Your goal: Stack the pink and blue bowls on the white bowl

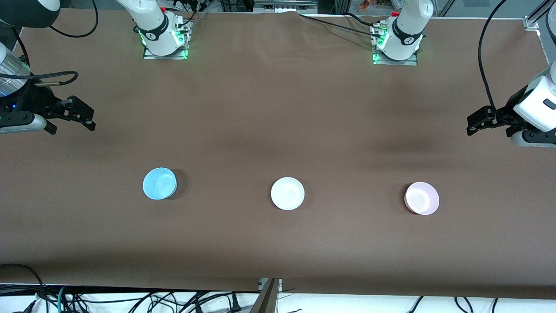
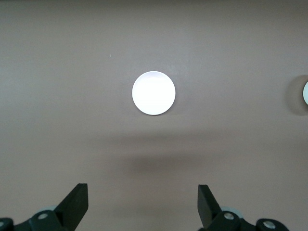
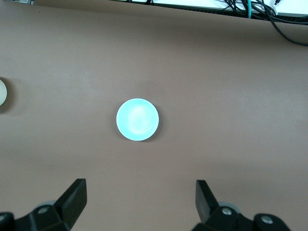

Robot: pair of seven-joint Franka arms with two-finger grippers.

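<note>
White bowl (image 1: 287,193) mid-frame in front view, blue bowl (image 1: 159,183) toward right arm's end, pink bowl (image 1: 421,198) toward left arm's end; all apart on brown table (image 1: 278,108). Right gripper (image 1: 80,115) and left gripper (image 1: 480,121) at frame edges, jaws apart, empty. Left wrist view shows pink bowl washed out white; right wrist view adds cables (image 3: 250,8) along its upper edge.

**Blue bowl under the right gripper**

The right gripper (image 3: 139,202) hangs high over the brown table (image 3: 231,96), its two dark fingers (image 3: 74,197) spread wide with nothing between them. The blue bowl (image 3: 137,120) sits upright on the cloth. A sliver of the white bowl (image 3: 2,91) shows at the frame's edge, well apart. Cables (image 3: 260,12) trail along the table's edge.
</note>
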